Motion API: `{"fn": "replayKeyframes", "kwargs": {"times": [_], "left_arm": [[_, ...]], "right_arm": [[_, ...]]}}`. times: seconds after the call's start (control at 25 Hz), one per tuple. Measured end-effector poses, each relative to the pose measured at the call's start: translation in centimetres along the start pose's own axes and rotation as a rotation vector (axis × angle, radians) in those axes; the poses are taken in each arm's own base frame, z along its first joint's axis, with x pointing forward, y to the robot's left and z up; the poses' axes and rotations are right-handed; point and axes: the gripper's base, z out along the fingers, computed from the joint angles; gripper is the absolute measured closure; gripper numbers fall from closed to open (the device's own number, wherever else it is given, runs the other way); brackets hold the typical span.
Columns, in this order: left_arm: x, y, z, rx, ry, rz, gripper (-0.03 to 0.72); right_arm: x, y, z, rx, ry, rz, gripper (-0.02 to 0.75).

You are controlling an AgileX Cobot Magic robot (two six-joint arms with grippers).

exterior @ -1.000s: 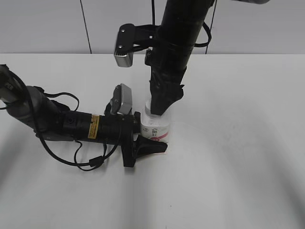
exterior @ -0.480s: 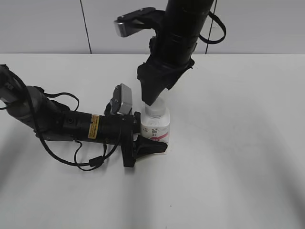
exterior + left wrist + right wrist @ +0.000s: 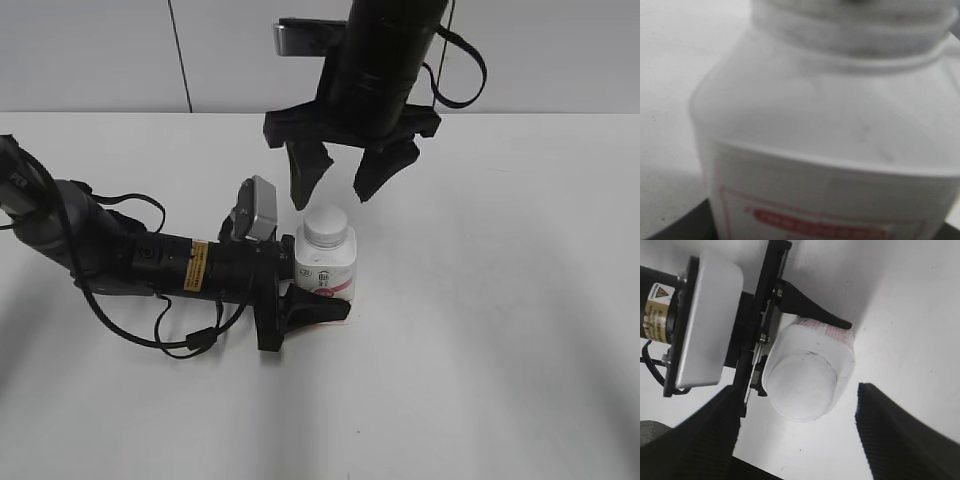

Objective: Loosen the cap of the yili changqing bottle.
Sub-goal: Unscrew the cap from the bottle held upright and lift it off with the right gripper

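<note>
The left claw (image 3: 305,290) clamps the yili changqing bottle (image 3: 326,268) upright on the table (image 3: 500,330). At the bottle's twelve o'clock the right claw (image 3: 340,185) hovers open, clear of the cap (image 3: 326,227). The cap sits on; whether it is loosened cannot be told.

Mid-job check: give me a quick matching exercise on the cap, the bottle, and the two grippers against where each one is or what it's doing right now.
Things:
1. cap
2. yili changqing bottle
3. left gripper
4. right gripper

States:
A. open, hanging above the bottle, touching nothing
B. closed around the bottle's body from the side
C. sitting on the bottle's neck
D. upright on the white table

Pairs: 1-C, 2-D, 3-B, 4-A
</note>
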Motion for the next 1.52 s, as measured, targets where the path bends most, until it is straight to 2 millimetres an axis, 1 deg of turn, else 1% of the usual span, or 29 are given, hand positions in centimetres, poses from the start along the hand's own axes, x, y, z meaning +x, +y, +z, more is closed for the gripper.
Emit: {"fn": "replayKeyframes", "kwargs": {"times": [0.28,0.44,0.64,0.88,1.24,1.36,1.52], "left_arm": [[0.0,0.0,0.0,0.001,0.0,0.0,0.286],[0.0,0.0,0.0,0.001,0.0,0.001,0.286],[0.0,0.0,0.0,0.001,0.0,0.001,0.286],[0.0,0.0,0.0,0.002,-0.001,0.001,0.286],[0.0,0.0,0.0,0.002,-0.001,0.001,0.286],[0.0,0.0,0.0,0.002,-0.001,0.001,0.286],[0.0,0.0,0.0,0.002,-0.001,0.001,0.286]], "right_arm": [[-0.1,-0.1,1.0,-0.005,0.024,0.098,0.173],[-0.2,-0.3,1.8,-0.001,0.041,0.111,0.173],[-0.2,-0.3,2.0,-0.001,0.044,0.115,0.173],[-0.3,-0.5,3.6,-0.003,0.081,0.128,0.173],[-0.3,-0.5,3.6,-0.006,0.082,0.131,0.174],[-0.3,-0.5,3.6,-0.008,0.083,0.132,0.214],[-0.3,-0.5,3.6,-0.008,0.083,0.132,0.321]]}}
